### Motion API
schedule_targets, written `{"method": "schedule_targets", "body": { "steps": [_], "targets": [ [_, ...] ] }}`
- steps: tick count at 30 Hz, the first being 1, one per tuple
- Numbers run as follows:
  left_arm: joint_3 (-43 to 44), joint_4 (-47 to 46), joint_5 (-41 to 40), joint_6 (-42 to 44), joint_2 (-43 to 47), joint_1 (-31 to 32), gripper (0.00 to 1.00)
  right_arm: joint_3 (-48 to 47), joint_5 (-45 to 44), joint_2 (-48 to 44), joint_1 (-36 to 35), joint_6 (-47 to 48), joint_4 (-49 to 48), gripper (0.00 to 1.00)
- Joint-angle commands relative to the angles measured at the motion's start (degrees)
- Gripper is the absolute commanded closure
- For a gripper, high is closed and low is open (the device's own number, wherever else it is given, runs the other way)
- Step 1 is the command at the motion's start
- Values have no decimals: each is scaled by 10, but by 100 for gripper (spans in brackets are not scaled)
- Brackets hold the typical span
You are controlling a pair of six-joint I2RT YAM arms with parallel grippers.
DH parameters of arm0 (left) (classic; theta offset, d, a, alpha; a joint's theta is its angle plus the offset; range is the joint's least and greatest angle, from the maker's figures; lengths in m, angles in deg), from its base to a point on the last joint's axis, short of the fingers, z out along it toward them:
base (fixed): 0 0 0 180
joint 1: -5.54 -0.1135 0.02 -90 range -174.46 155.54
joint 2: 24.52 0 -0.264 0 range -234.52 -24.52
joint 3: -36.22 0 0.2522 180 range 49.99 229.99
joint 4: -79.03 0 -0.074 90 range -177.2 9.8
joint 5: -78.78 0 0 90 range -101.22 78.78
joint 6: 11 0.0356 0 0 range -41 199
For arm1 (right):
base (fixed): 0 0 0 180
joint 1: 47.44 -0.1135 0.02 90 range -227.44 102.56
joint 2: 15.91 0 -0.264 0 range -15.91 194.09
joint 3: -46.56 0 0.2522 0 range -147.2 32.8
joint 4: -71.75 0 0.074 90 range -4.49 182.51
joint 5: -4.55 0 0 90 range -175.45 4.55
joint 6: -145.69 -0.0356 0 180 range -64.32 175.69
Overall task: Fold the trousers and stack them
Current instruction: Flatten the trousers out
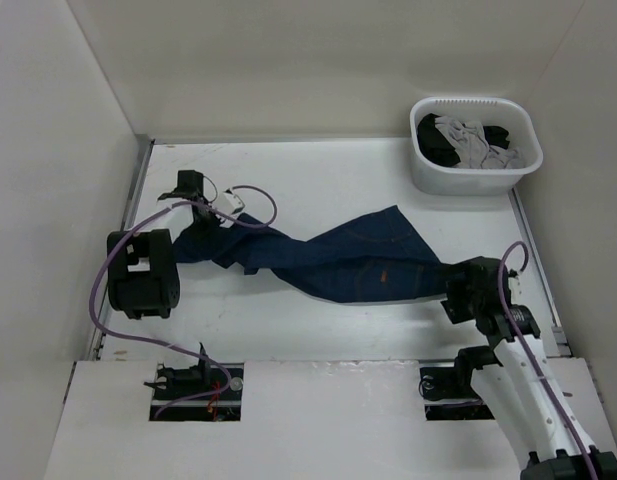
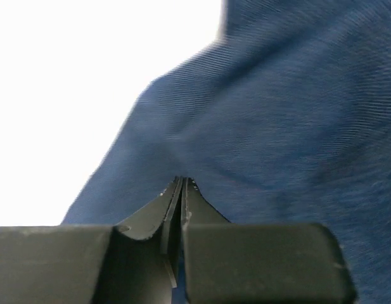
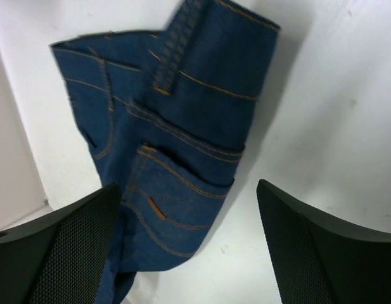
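Left arm [image 1: 140, 272] black, right arm [image 1: 533, 400] white-shelled; purple cables [image 1: 93, 300] on both; right claw pads [image 3: 62, 253] black, dimpled.

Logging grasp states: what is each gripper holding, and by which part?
Left gripper is shut on the trousers near a leg end; right gripper hangs open over the waist end, holding nothing.

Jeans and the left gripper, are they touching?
Touching. Left wrist view: the shut left gripper pinches the jeans, cloth puckering at its tips.

Left tool [image 2: 182, 181] pinched closed, right tool [image 3: 187, 190] spread wide.
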Motion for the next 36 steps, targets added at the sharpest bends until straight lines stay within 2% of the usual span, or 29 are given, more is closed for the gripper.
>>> {"method": "schedule_targets", "body": {
  "steps": [1,5,8,9,11,13,15,16,17,18,21,26,30,34,35,36],
  "targets": [
    [75,-19,-20,3,61,5,100,9,-34,9,-27,-78,17,7],
    [176,-29,-33,14,69,25,100,23,-53,18,-35,-107,-9,7],
    [277,-29,-47,12,13,48,100,18,-51,48,-33,-84,-38,7],
    [304,-20,-49,11,-9,53,99,12,-51,57,-30,-77,-41,7],
    [317,20,-19,22,-6,56,90,-8,-56,62,-34,-68,-43,6],
    [296,98,53,34,37,53,77,-23,-65,51,-35,-52,-40,1],
    [241,194,129,52,98,44,56,-31,-74,36,-36,-28,-45,0],
    [199,229,153,69,128,36,43,-32,-72,34,-37,-13,-54,0],
    [151,253,167,88,155,28,14,-31,-67,37,-38,2,-64,0],
    [102,263,168,109,179,21,0,-28,-61,42,-41,13,-74,0],
    [-8,236,166,130,230,-23,0,-14,-41,61,-48,17,-90,0],
    [-69,211,230,145,270,-93,0,1,-20,61,-52,6,-117,0],
    [-111,161,197,160,235,-81,0,9,-23,57,-52,5,-118,0],
    [-133,-2,102,119,165,-45,0,15,-30,63,-52,-2,-135,0],
    [-129,-39,85,108,145,-44,5,19,-34,69,-52,-3,-144,0],
    [-121,-67,72,100,124,-44,18,22,-37,78,-48,-4,-152,0]
  ]
}}
